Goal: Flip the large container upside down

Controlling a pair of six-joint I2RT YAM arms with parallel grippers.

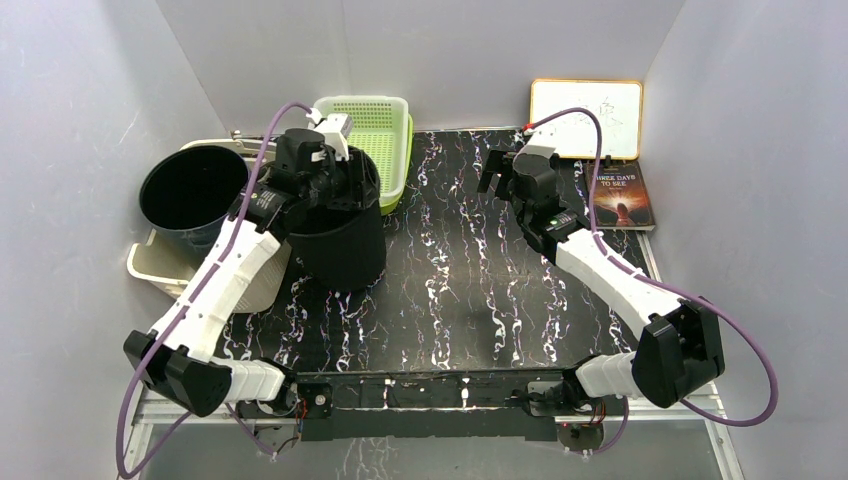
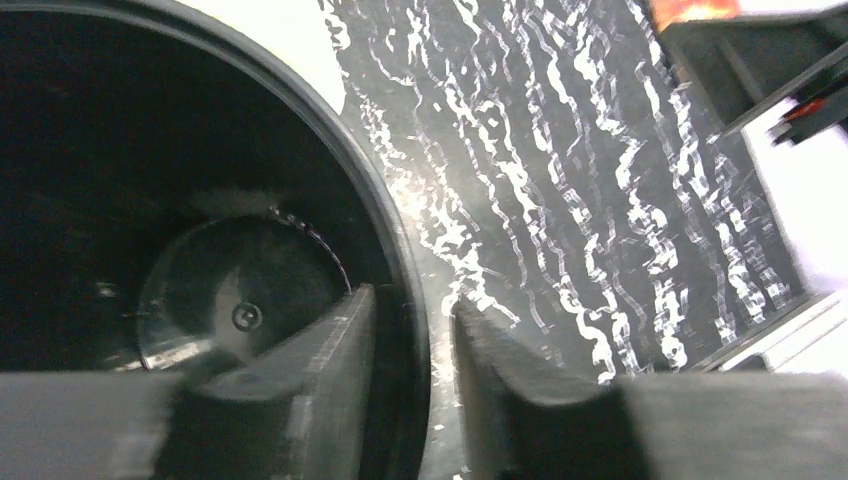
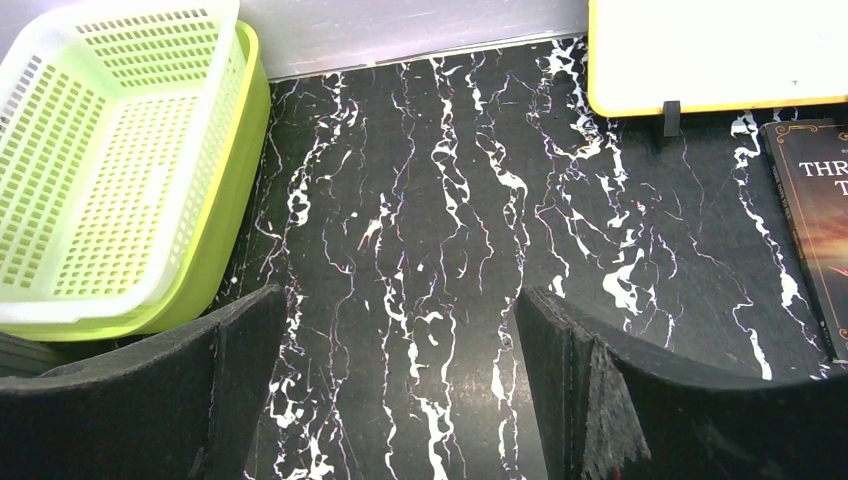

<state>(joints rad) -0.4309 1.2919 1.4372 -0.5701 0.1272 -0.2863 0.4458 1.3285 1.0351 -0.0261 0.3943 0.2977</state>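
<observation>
The large container point(image 1: 340, 250) is a tall black bucket standing upright on the marbled black table point(image 1: 460, 290), left of centre. In the left wrist view I look down into its dark inside point(image 2: 200, 200) to its round bottom. My left gripper point(image 1: 328, 182) sits over its near-right rim point(image 2: 395, 260). The jaws point(image 2: 412, 305) straddle that rim, one finger point(image 2: 330, 350) inside and one finger point(image 2: 500, 360) outside, slightly apart with a gap showing beside the rim, so open. My right gripper point(image 1: 497, 175) hovers open above bare table point(image 3: 400, 300), holding nothing.
A second black container point(image 1: 193, 190) stands open side up on a white tray point(image 1: 160, 265) at the far left. A green basket point(image 1: 375, 125) is behind the bucket, also in the right wrist view point(image 3: 110, 150). A whiteboard point(image 1: 586, 118) and a book point(image 1: 621, 195) lie at the back right.
</observation>
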